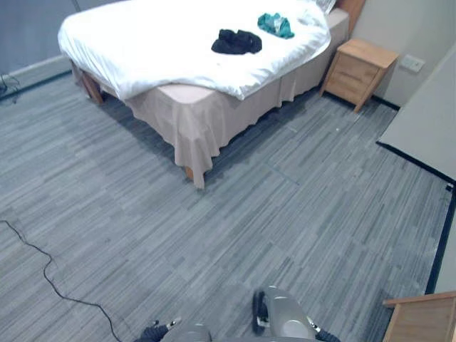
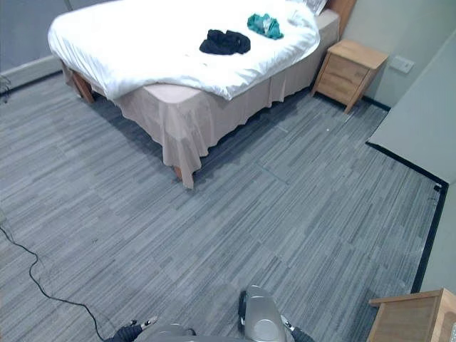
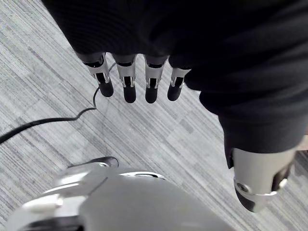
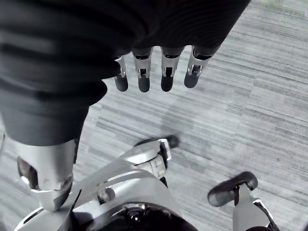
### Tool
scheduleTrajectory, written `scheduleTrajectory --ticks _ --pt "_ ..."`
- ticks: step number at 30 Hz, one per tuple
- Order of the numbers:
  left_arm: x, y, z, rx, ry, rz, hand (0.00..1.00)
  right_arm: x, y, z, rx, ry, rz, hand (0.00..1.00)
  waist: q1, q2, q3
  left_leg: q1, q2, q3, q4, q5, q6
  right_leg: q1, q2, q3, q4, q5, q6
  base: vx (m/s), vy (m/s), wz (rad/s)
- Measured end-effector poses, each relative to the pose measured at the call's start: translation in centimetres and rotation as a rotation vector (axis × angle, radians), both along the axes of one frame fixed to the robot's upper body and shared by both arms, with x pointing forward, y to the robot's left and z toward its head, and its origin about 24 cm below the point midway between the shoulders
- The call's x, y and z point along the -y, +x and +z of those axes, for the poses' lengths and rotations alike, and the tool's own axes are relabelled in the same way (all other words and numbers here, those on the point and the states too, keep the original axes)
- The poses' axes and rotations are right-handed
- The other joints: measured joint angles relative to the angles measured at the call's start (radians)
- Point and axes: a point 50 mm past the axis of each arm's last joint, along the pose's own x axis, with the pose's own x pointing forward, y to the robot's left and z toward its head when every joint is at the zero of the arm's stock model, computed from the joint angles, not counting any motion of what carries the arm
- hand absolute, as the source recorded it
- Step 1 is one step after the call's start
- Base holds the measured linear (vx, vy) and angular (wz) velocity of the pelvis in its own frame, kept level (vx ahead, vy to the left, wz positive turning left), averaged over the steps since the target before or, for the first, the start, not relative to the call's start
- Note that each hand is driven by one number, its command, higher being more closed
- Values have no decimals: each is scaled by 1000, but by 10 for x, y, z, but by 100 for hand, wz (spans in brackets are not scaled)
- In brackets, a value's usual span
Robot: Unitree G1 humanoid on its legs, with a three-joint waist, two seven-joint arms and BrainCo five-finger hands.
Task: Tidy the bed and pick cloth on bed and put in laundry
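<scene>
Grey carpet [image 1: 214, 235] lies between the robot and the bed [image 1: 142, 43]. This looks like the approach step. A black cloth [image 1: 236, 42] and a teal cloth [image 1: 275, 25] lie on the bed, well away. The left hand [image 3: 127, 79] and right hand [image 4: 143, 72] hang relaxed, empty — next, probably, walk closer and reach for the black cloth.

Bed [image 1: 142, 43] at the far side of the floor [image 1: 214, 235], nightstand [image 1: 358, 69] to its right
A cloth [image 1: 236, 41] lies on the bed toward its near edge; a second cloth [image 1: 275, 25] lies just right and behind it, closer to the head end
</scene>
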Motion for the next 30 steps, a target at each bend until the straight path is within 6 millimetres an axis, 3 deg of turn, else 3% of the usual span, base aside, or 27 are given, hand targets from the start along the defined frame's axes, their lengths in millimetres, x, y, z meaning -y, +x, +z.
scheduleTrajectory --ticks 1,2,3,4,5,6,7,8,9,10,11,12,14,15,17,19,20,21,22,23,24,26,27,29,30 --pt "8 2 -1 4 -19 -2 0 8 -1 1 -10 -17 7 0 -13 46 13 50 50 -1 -14 -38 29 -19 37 -26 112 17 -13 552 -339 2" --pt "17 -2 -4 -5 -43 0 0 15 -6 2 -29 -33 7 0 -29 95 -12 77 87 -5 -34 -51 69 -62 70 -55 216 -16 -60 572 -317 9" --pt "21 -1 -4 0 -51 -2 0 17 -7 2 -35 -36 4 0 -31 110 -20 79 99 -15 -15 -34 74 -76 82 -61 254 -33 -87 594 -333 -8" --pt "20 0 -3 14 -49 -6 0 18 -8 2 -38 -39 -12 0 -26 112 -20 34 124 -24 124 46 18 -78 104 -62 305 -73 -145 597 -375 -31" --pt "19 1 -3 22 -46 -2 0 18 -8 1 -43 -45 7 0 -26 112 -20 -38 152 -40 315 145 7 -35 127 -64 304 -111 -157 590 -378 -31" --pt "18 0 -3 27 -45 -2 0 17 -9 1 -45 -46 16 0 -32 115 -20 -83 174 -45 431 201 14 -1 142 -66 286 -134 -167 576 -338 -10" --pt "18 1 -2 48 -43 0 0 18 -10 1 -47 -56 33 0 -32 117 -14 -182 208 -52 683 220 18 84 178 -68 232 -148 -183 705 -323 2" --pt "13 3 0 73 -35 21 0 17 -8 1 -41 -71 78 0 -24 112 -9 -280 203 -55 874 191 43 209 206 -64 152 -161 -201 588 -261 3" --pt "12 4 1 78 -33 25 0 17 -7 1 -39 -73 86 0 -23 106 -7 -298 192 -53 889 188 48 229 208 -64 138 -165 -203 675 -254 15" --pt "10 7 3 103 -30 33 0 17 -5 2 -33 -85 115 0 -15 88 0 -380 138 -47 888 174 61 312 210 -64 86 -180 -207 514 -164 7" --pt "11 11 4 128 -36 32 0 21 -3 3 -21 -99 127 0 13 84 1 -448 82 -21 809 158 54 369 210 -57 46 -189 -206 615 -189 -4" --pt "14 12 5 136 -43 33 0 22 0 3 -13 -107 140 0 27 84 1 -474 60 5 743 156 55 396 210 -52 31 -192 -198 499 -119 -29" --pt "16 7 3 142 -63 89 0 26 16 7 28 -132 177 0 60 83 3 -520 -13 145 378 172 44 485 206 -28 -4 -234 -191 504 -77 -33" --pt "16 4 3 140 -67 101 0 28 21 9 41 -140 189 0 61 82 3 -514 -26 195 270 188 31 515 206 -28 -20 -244 -194 530 -36 -7" --pt "18 0 1 128 -74 112 0 27 32 11 83 -138 209 0 59 86 0 -506 -56 347 19 251 53 620 219 -39 -89 -271 -174 537 3 25" --pt "21 -6 -1 96 -83 126 0 28 38 14 109 -142 211 0 77 94 -13 -533 -79 473 -56 249 92 721 231 -62 -119 -317 -122 738 48 18" --pt "23 -9 -2 83 -89 135 0 29 38 14 110 -145 211 0 84 101 -27 -532 -82 481 -60 241 106 721 233 -65 -88 -333 -102 872 78 -4" --pt "24 -12 -4 59 -95 153 0 26 42 15 123 -136 219 0 89 87 -39 -528 -94 467 -51 323 238 679 212 -78 60 -376 -63 742 89 2" --pt "17 -19 -5 26 -78 176 0 20 49 15 143 -116 225 0 84 62 -53 -507 -117 471 -67 373 304 599 164 -109 271 -393 -34 913 106 15" --pt "10 -22 -5 3 -59 183 0 14 51 14 143 -97 227 0 79 38 -70 -486 -133 477 -74 405 349 505 103 -133 516 -371 28 750 96 39" --pt "2 -20 -3 -3 -35 182 0 5 52 12 142 -75 233 0 78 -10 -72 -469 -167 455 -24 357 360 402 -2 -165 745 -363 50 594 71 52" --pt "3 -16 -2 9 -33 167 0 0 57 12 149 -59 232 0 71 -5 -66 -380 -178 376 5 297 343 327 -80 -210 809 -417 11 660 86 79" --pt "4 -14 -2 16 -35 154 0 0 60 13 160 -59 227 0 66 6 -59 -317 -173 322 -19 292 332 318 -72 -220 743 -429 32 607 53 99" --pt "8 -5 -1 39 -54 122 0 2 59 13 172 -56 181 0 55 51 -60 -206 -141 223 -93 281 282 280 -41 -206 513 -425 36 552 -71 123" --pt "10 -1 0 44 -56 93 0 2 57 13 170 -48 159 0 56 47 -68 -182 -136 180 -120 280 259 247 -34 -182 414 -407 57 509 -156 138"
